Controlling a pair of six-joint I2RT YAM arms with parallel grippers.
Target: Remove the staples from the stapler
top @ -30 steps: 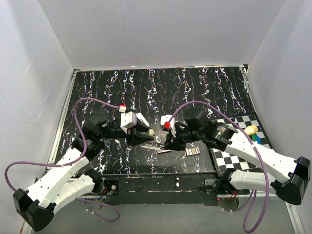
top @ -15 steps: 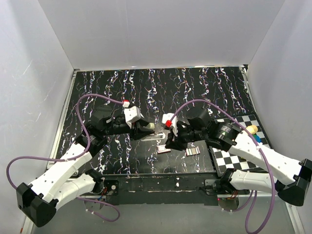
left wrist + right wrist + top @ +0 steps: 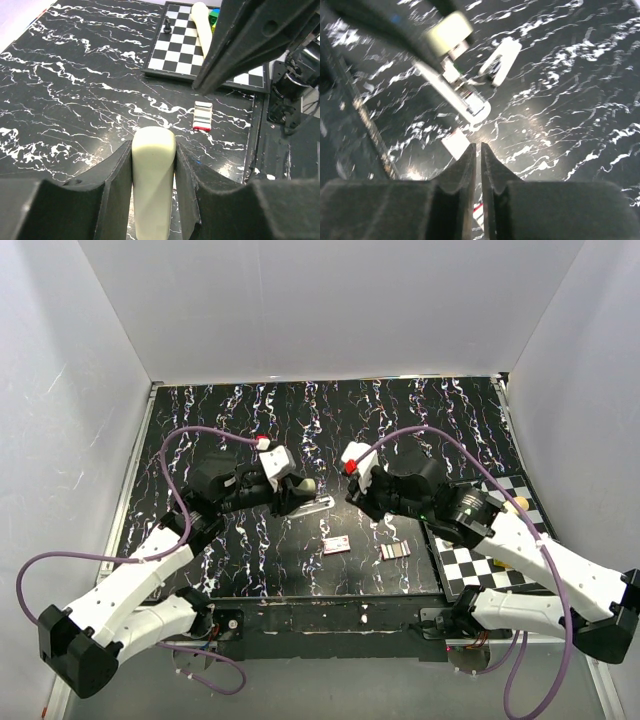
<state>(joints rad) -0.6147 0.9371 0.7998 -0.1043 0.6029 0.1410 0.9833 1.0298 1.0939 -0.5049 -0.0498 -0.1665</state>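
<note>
My left gripper (image 3: 300, 490) is shut on the cream stapler (image 3: 153, 190), whose body is squeezed between both fingers above the table. The stapler's metal magazine (image 3: 320, 506) juts out toward the right arm and shows in the right wrist view (image 3: 457, 95) under the cream end (image 3: 450, 30). One strip of staples (image 3: 337, 545) lies flat on the black marbled table, and a second strip (image 3: 396, 551) with a red edge lies to its right (image 3: 202, 115). My right gripper (image 3: 360, 500) hovers just right of the magazine, and its fingers (image 3: 470, 165) are pressed nearly together with nothing between them.
A chessboard (image 3: 480, 560) lies at the table's right front, with a cream piece (image 3: 515, 505) and small coloured pieces at its far end. White walls enclose the table on three sides. The arm bases stand at the near edge.
My left gripper has carried the stapler slightly down and toward the back. The right gripper has risen away from the staples strip, which stays on the table.
</note>
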